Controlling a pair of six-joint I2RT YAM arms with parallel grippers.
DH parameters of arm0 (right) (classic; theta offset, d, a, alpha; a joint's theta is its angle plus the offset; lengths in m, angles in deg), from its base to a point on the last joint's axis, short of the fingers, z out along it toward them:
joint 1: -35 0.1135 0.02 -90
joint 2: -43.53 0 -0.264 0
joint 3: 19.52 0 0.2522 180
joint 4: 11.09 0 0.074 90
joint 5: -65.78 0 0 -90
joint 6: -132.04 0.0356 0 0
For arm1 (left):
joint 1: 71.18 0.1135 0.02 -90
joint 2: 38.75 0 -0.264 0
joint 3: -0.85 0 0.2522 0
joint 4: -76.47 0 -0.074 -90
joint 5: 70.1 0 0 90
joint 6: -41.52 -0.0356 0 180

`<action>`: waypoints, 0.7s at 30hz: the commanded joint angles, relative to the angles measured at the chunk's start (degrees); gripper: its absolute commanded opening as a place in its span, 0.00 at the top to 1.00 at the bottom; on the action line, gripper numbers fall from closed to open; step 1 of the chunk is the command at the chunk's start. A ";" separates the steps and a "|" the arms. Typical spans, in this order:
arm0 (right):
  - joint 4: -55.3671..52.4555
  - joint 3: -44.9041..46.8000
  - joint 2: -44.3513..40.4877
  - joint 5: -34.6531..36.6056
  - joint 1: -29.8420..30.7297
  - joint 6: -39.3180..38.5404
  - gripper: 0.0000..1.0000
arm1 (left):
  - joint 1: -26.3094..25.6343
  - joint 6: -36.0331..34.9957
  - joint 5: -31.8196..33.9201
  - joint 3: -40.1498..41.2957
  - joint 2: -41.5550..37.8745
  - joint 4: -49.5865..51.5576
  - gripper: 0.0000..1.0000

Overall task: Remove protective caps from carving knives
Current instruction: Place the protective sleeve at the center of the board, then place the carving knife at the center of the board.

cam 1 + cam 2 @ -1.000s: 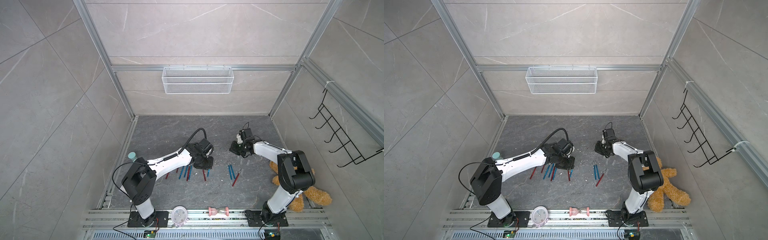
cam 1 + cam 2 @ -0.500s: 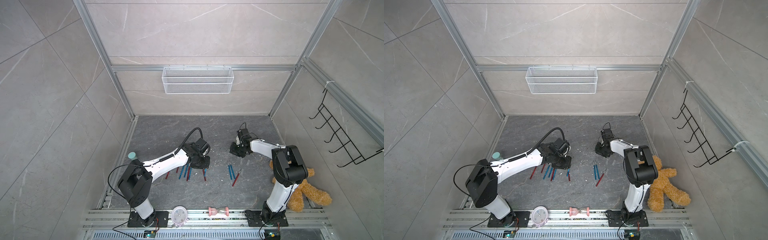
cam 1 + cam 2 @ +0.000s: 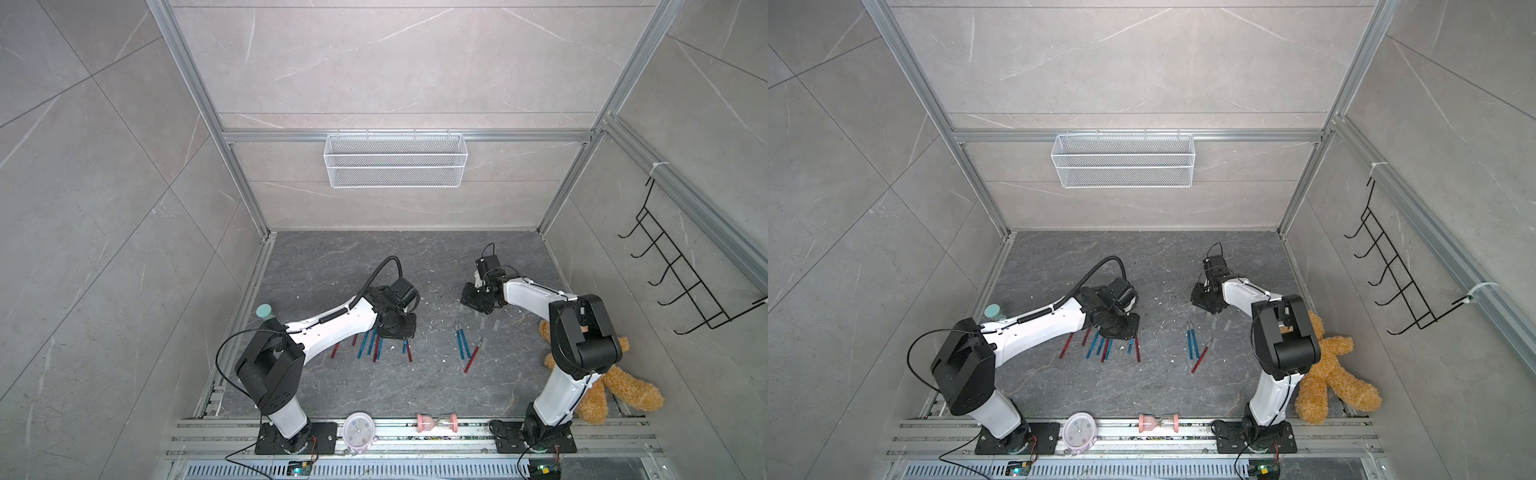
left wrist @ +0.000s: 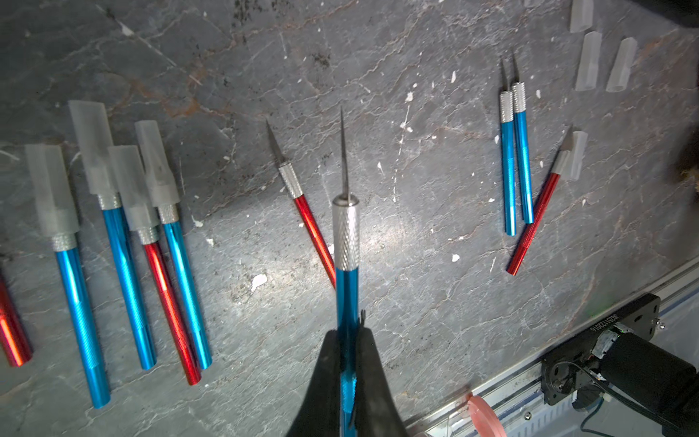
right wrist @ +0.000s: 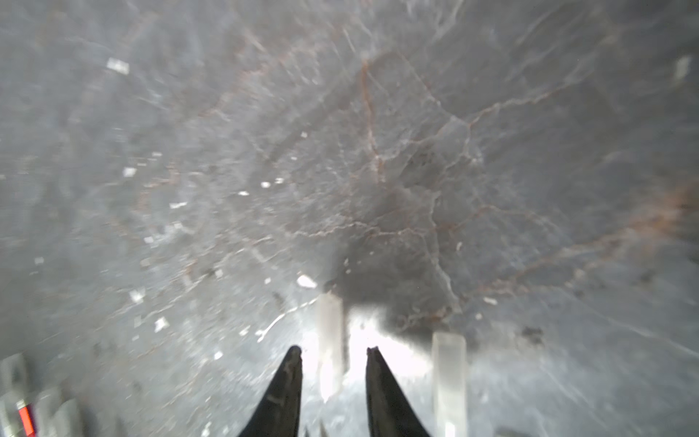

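Carving knives with metallic blue or red stick handles lie scattered on the dark grey veined stone tabletop (image 3: 374,266). One blue knife (image 4: 346,234) is raised off the surface, clenched by its handle in the left tool (image 4: 348,333). Its knurled silver collar and bare needle-thin blade point away from the fingers.

Just beside the left tool, on the robot's left, four capped knives lie close together, three blue (image 4: 125,265) and one red (image 4: 166,295). Each one wears a translucent greyish plastic protective cap (image 4: 90,143) over its tip. Another red handle (image 4: 11,333) shows at the edge of the left wrist view, its tip out of sight. A bare red knife (image 4: 310,227) lies on the tabletop, partly hidden behind the held one.

To the right of the left tool and well apart from it, two bare blue knives (image 3: 461,345) lie side by side, touching. A slanted red knife (image 3: 471,357) with a bare blade lies next to them, and one loose cap (image 4: 577,155) rests against its tip. Three more loose caps (image 4: 588,60) lie beyond those.

Farther right again, the right tool (image 5: 333,352) sits low over the tabletop with its fingers parted. A blurred cap (image 5: 330,340) shows between them, and whether it touches a finger cannot be told. Another cap (image 5: 449,367) lies just beside it.
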 commanded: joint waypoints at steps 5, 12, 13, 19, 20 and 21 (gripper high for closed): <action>-5.14 -1.37 -11.49 -1.04 0.00 -1.29 0.64 | -1.66 0.92 0.85 -7.45 5.20 1.31 0.89; -6.34 2.97 -19.49 -2.82 -0.82 -1.53 0.63 | -2.86 0.47 -0.06 -13.40 11.89 2.31 0.74; -6.56 3.89 -20.75 -2.94 -0.82 -1.57 0.62 | -3.06 0.45 0.02 -14.18 12.72 2.53 0.69; -8.01 9.30 -26.38 -2.95 -1.32 -2.49 0.62 | -3.76 0.40 0.60 -17.40 15.88 4.06 0.49; -8.01 10.23 -27.24 -3.08 -1.33 -2.46 0.62 | -3.79 0.36 0.99 -17.77 16.26 4.59 0.46; -7.89 11.08 -27.98 -3.18 -1.28 -2.50 0.62 | -3.92 0.48 1.32 -18.17 16.57 4.97 0.43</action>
